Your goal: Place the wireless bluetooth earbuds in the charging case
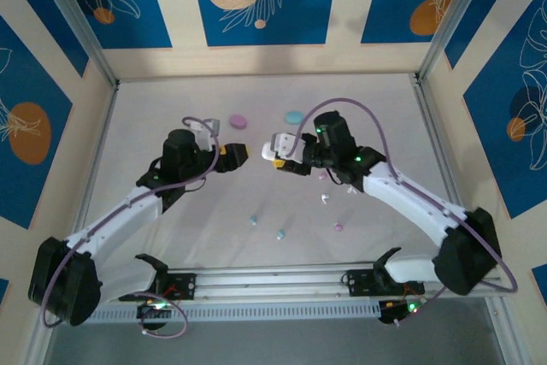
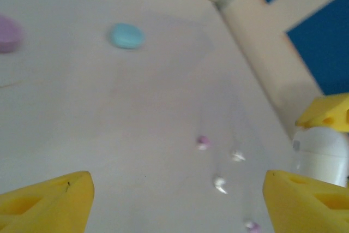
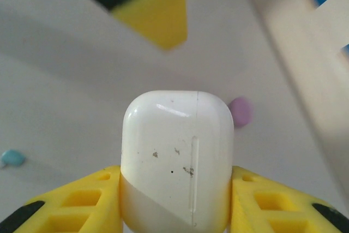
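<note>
Left gripper [image 2: 174,211]: yellow fingers [image 2: 46,205] spread wide with nothing between them, hanging above the table [image 1: 171,100], tips turned toward the right gripper, close to it but not touching
Pink case [image 1: 238,120]: lies flat on the table toward the back, just behind the left gripper's tips
Light blue earbuds [image 1: 253,220]: two, loose on the table toward the front, near each other, in front of the gap between the two grippers, in no case
White charging case [image 3: 177,156]: clamped between the right gripper's fingers and held off the table; its seam looks closed, and there are a few dark specks on its face
Right gripper [image 1: 275,157]: narrowed onto the white charging case, one yellow finger pressed against each of its sides, holding it out toward the left gripper
Blue case [image 1: 295,116]: lies flat on the table at the back, right of the pink case and apart from it
White earbuds [image 2: 220,184]: two, loose on the table to the right of the grippers, near each other
Pink earbuds [image 2: 203,142]: two, loose on the table, one just behind the white earbuds, the other in front of them; both well apart from the pink case
</note>
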Robot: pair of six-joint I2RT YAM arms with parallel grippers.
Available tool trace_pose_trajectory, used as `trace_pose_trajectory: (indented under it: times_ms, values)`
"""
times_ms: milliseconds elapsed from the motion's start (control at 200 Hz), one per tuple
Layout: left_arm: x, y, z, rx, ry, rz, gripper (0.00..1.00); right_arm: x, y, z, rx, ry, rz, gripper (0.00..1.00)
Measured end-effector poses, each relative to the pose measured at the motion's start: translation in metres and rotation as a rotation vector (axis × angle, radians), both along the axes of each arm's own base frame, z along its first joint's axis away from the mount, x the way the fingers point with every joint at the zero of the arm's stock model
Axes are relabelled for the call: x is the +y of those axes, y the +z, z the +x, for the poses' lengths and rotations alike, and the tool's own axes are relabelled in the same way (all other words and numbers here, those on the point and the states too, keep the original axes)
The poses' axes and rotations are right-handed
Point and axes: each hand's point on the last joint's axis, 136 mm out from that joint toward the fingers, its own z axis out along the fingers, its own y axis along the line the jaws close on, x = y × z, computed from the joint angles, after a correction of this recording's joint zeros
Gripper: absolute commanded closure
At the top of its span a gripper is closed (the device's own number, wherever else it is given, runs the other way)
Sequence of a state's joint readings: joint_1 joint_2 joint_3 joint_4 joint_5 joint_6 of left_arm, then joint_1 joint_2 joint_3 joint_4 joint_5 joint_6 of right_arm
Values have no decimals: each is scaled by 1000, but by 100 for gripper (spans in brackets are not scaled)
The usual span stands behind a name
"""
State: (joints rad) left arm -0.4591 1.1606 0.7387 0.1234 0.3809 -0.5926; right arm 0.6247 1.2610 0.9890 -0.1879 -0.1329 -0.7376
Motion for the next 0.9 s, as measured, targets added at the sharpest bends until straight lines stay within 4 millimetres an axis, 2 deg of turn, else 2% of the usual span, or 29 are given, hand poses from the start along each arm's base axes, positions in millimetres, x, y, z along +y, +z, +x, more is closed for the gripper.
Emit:
trace_pose_trajectory:
  times_ms: [120, 225, 300, 645, 900]
  values:
    - [-30, 33, -7, -49, -154, -77, 21, -10, 24, -5, -91, -12, 16, 59]
    - [-49, 59, -18, -98, -256, -122, 22, -16, 29, -6, -135, -23, 2, 59]
    - [-57, 69, -25, -116, -308, -137, 24, -19, 29, -5, -153, -30, -13, 58]
    - [-88, 80, -44, -132, -463, -111, 31, -20, 28, -5, -169, -26, -33, 58]
    - [-95, 66, -46, -93, -496, -65, 35, -18, 28, -7, -164, -9, -25, 58]
